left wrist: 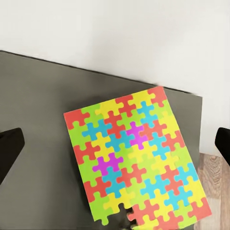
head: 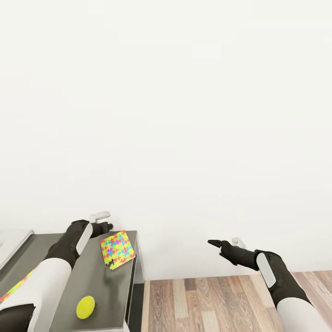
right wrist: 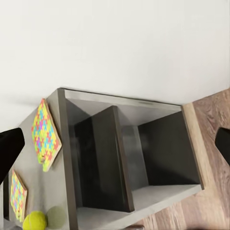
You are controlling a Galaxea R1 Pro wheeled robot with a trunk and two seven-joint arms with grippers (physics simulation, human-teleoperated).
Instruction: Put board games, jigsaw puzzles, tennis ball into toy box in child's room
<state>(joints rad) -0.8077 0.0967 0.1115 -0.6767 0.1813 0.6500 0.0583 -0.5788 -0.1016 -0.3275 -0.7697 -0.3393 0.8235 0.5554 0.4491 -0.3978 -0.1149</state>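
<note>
A: Left gripper (head: 109,226)?
B: Lower left of the head frame, dark fingers hanging over the far edge of the grey table (head: 106,286). The wrist frame has a fingertip (left wrist: 9,151) at each side edge, wide apart, nothing between them. Open-handed.

A: Under it?
B: Flat square jigsaw puzzle sheet, a mosaic of yellow, red, green, blue and pink pieces (left wrist: 136,160), lying flat on the tabletop near the corner, one piece gone from the near edge. In the head frame the same sheet (head: 117,249) sits just right of the left wrist.

A: Right gripper (head: 219,244)?
B: Lower right of centre, out over the brown wood plank floor (head: 207,299), well apart from the table, pointing left. Its wrist frame has both fingertips at the side edges, spread, empty.

A: Other toys?
B: Round yellow-green tennis ball (head: 85,307) on the table near the bottom edge, well apart from the puzzle. A second many-coloured puzzle sheet (head: 16,286) peeks from behind the left forearm, bottom left.

A: Background?
B: Plain white wall (head: 184,115). The right wrist frame has the table's open dark shelf compartments (right wrist: 129,158).
</note>
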